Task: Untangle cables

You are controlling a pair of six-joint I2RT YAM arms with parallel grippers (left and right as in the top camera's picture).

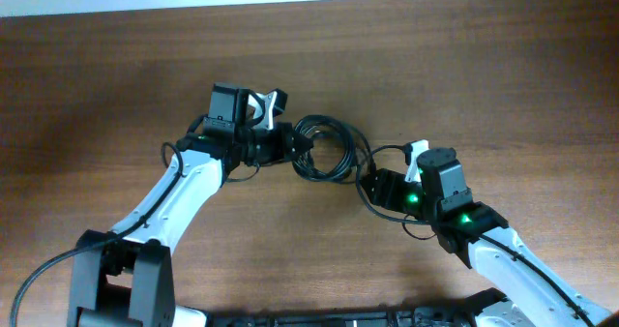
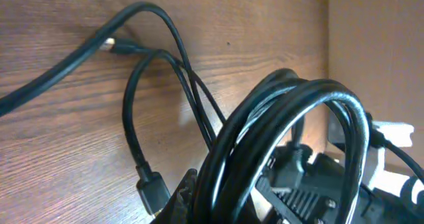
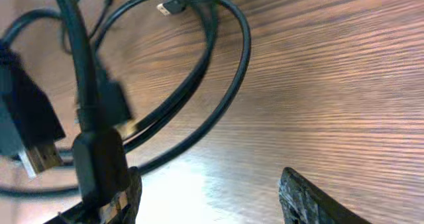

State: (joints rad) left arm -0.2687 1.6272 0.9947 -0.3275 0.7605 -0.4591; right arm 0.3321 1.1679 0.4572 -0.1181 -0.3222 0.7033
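Overhead, the cables (image 1: pixel 327 145) lie coiled mid-desk (image 1: pixel 503 66) between both arms. Left gripper (image 1: pixel 293 143) pinches the coil's edge; right gripper (image 1: pixel 375 184) gapes wide, empty. Best to anchor with the left, then have the right take one loose plug (image 3: pixel 99 161) and draw it slowly outward.

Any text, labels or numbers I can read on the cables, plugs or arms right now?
None can be read in any view.
The cables and their plugs show no printing.
The green lights on the right arm are plain lights, not signs.
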